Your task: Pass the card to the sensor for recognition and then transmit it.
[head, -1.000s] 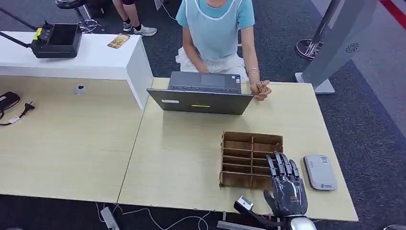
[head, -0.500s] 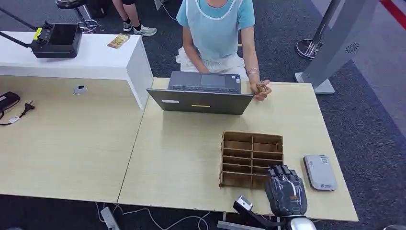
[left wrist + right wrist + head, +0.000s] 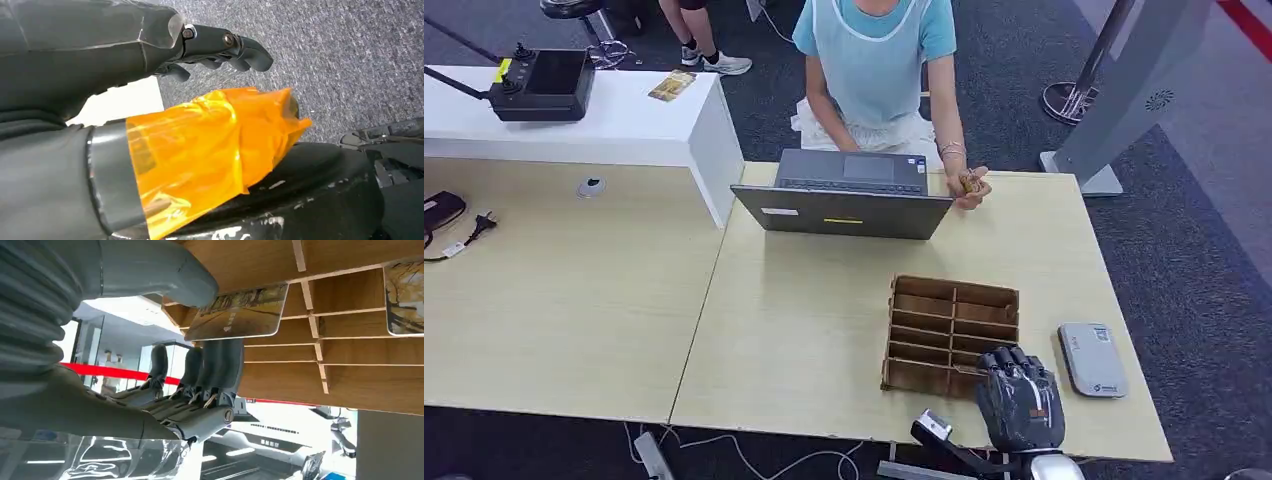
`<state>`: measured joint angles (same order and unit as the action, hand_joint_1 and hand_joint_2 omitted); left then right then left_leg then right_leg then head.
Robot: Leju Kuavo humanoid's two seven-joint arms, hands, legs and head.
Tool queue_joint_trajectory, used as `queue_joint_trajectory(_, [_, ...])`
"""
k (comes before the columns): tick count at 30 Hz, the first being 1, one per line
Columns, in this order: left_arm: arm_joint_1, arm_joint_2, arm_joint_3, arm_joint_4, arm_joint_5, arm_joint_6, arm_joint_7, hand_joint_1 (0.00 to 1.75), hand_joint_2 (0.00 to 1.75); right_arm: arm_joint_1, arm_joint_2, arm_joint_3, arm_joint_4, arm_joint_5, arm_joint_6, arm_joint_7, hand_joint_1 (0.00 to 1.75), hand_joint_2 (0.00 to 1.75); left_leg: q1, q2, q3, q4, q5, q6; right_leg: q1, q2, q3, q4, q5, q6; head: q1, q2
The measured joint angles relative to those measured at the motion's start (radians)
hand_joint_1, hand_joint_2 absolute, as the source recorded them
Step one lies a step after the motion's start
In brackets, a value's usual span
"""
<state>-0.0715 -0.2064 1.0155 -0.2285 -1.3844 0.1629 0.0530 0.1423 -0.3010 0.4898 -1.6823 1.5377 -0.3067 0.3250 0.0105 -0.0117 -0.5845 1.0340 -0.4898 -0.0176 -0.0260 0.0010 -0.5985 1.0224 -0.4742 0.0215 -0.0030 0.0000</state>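
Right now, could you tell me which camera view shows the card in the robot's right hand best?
The right wrist view: the card appears large, pinched between the right hand's thumb and fingers at the wooden organizer. In the head view only a thin edge of the card shows. The left wrist view faces carpet.

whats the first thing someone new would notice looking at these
Likely the right hand at the near table edge, its fingers curled over the wooden slotted box, pinching a card there. Next, the person seated behind the open laptop opposite.
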Motion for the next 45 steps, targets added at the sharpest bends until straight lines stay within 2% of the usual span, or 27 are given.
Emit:
queue_joint_trajectory(4, [0.0,0.0,0.0,0.0,-0.001,0.0,0.0,0.0,0.0,0.0,0.0,0.0,0.0,0.0,0.0,0.0,1.1,1.75,0.0,0.0,0.0,0.0,0.0,0.0,0.0,0.0,0.0,0.0,0.0,0.0,0.0,0.0])
queue_joint_trajectory(6, [0.0,0.0,0.0,0.0,-0.001,0.0,0.0,0.0,0.0,0.0,0.001,0.0,0.0,0.0,0.0,0.0,1.26,1.75,0.0,0.0,0.0,0.0,0.0,0.0,0.0,0.0,0.0,0.0,0.0,0.0,0.0,0.0])
queue_joint_trajectory(14, [0.0,-0.001,0.0,0.0,-0.001,0.0,0.0,0.0,0.0,0.0,0.002,0.0,0.0,0.0,0.0,0.0,1.29,1.75,0.0,0.0,0.0,0.0,0.0,0.0,0.0,0.0,0.0,0.0,0.0,0.0,0.0,0.0])
queue_joint_trajectory(25, [0.0,-0.001,0.0,0.0,-0.002,-0.001,-0.002,0.0,0.0,0.0,0.006,-0.01,0.006,-0.017,-0.015,-0.005,1.5,1.75,0.0,0.0,0.0,0.0,0.0,0.0,0.0,0.0,0.0,0.0,0.0,0.0,0.0,0.0])
queue_joint_trajectory(28, [0.0,-0.001,0.0,0.0,-0.003,-0.001,-0.008,0.0,0.0,0.0,0.014,-0.023,0.008,-0.044,-0.056,-0.037,1.52,1.75,0.0,0.0,0.0,0.0,0.0,0.0,0.0,0.0,0.0,0.0,0.0,0.0,0.0,0.0])
queue_joint_trajectory(30, [0.0,-0.001,0.0,0.0,-0.004,-0.001,-0.01,0.0,0.0,0.0,0.023,-0.033,0.007,-0.072,-0.083,-0.07,1.45,1.75,0.0,0.0,0.0,0.0,0.0,0.0,0.0,0.0,0.0,0.0,0.0,0.0,0.0,0.0])
queue_joint_trajectory(36, [0.0,-0.002,0.0,0.0,-0.003,-0.001,-0.018,0.0,0.0,0.004,0.043,-0.066,-0.016,-0.154,-0.13,-0.149,1.43,1.75,0.0,0.0,0.0,0.0,0.0,0.0,0.0,0.0,0.0,0.0,0.0,0.0,0.0,0.0])
queue_joint_trajectory(45, [0.0,-0.003,0.001,0.0,0.004,0.0,-0.021,0.0,0.0,0.011,0.062,-0.108,-0.056,-0.251,-0.15,-0.224,1.48,1.75,0.0,0.0,0.0,0.0,0.0,0.0,0.0,0.0,0.0,0.0,0.0,0.0,0.0,0.0])
